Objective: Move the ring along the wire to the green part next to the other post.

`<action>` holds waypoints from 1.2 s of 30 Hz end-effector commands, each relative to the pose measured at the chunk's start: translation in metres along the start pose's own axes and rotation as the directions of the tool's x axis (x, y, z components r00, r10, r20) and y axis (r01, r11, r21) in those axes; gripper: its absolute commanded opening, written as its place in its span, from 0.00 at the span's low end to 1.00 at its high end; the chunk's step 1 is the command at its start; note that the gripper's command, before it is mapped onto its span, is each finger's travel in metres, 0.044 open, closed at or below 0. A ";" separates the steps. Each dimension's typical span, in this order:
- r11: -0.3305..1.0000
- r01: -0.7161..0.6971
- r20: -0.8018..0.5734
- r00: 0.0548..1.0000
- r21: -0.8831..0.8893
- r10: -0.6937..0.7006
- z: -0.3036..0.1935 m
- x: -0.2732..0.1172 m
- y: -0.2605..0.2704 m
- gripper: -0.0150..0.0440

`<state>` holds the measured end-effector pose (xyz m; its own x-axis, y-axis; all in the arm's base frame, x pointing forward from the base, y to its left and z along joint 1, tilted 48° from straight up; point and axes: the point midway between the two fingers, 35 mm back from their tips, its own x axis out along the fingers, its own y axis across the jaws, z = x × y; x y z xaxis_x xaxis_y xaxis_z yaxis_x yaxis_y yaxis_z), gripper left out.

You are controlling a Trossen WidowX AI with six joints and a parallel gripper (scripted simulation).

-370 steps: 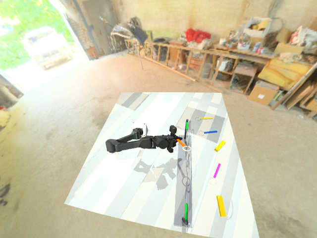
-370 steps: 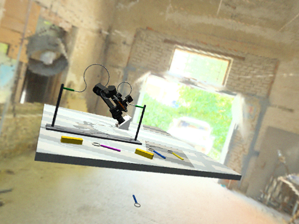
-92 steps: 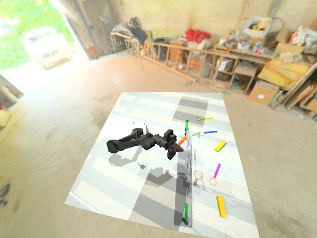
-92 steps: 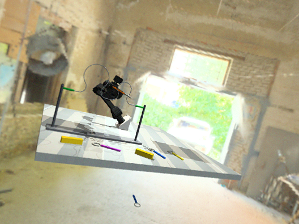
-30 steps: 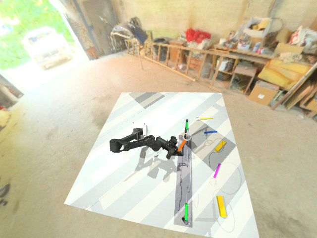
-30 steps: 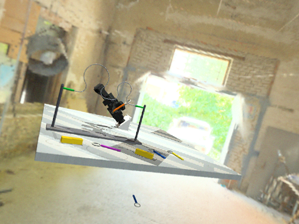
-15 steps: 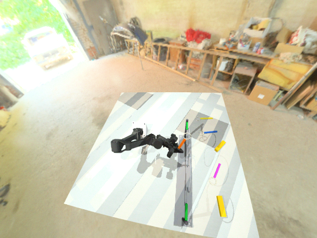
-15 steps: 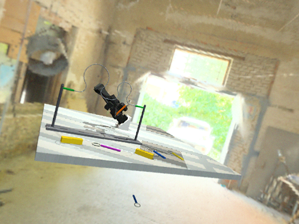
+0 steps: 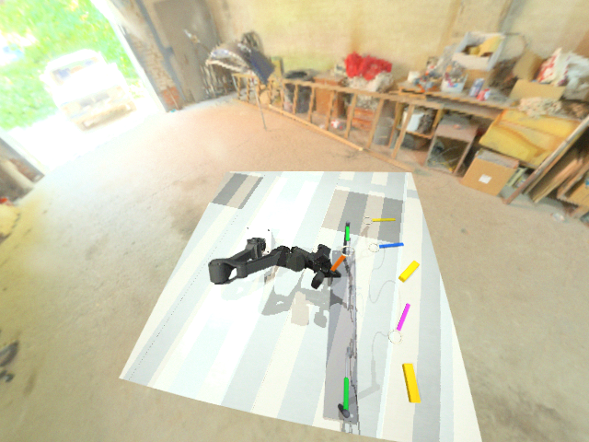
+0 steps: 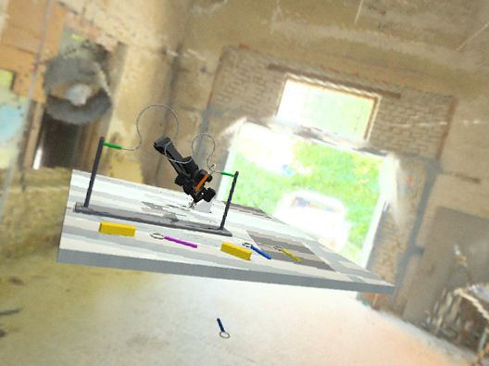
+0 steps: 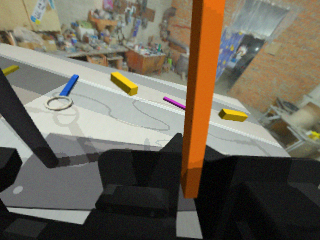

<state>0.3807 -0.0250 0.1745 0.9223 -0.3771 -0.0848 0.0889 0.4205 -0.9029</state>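
Note:
My gripper (image 9: 334, 271) (image 10: 197, 188) (image 11: 181, 137) is shut on the orange handle (image 9: 338, 261) (image 10: 203, 182) (image 11: 200, 95), which slants up to its ring in the top and exterior views. The ring appears to be around the thin grey wire (image 10: 161, 105), just inside the green part (image 9: 347, 233) (image 10: 227, 174) by the far post (image 10: 229, 202) (image 11: 22, 117). Whether the ring touches the wire is too small to tell. The wire makes a small loop near the ring and a large loop toward the other green part (image 9: 346, 393) (image 10: 112, 145), beside the other post (image 10: 93, 175). The ring is outside the wrist view.
Beyond the dark base bar (image 10: 151, 220) lie a blue-handled ring tool (image 9: 391, 245) (image 10: 260, 251) (image 11: 69, 86), a magenta one (image 9: 403, 317) (image 10: 180, 241), a yellow one (image 9: 383, 219) (image 10: 291, 255) and two yellow blocks (image 9: 409, 271) (image 9: 411, 383). Another blue one (image 10: 221, 325) shows below the table.

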 end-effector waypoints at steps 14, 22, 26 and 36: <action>0.982 -0.082 -0.018 0.996 0.168 0.087 0.003 -0.007 0.040 0.00; 0.974 -0.098 -0.019 0.994 0.203 0.104 0.006 -0.010 0.052 0.00; 0.972 -0.101 -0.019 0.994 0.212 0.108 0.007 -0.011 0.057 0.00; 0.970 -0.104 -0.018 0.994 0.219 0.111 0.009 -0.013 0.068 0.00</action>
<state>0.3782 0.0129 0.1238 0.9203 -0.3441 -0.1861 0.0758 0.6236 -0.7781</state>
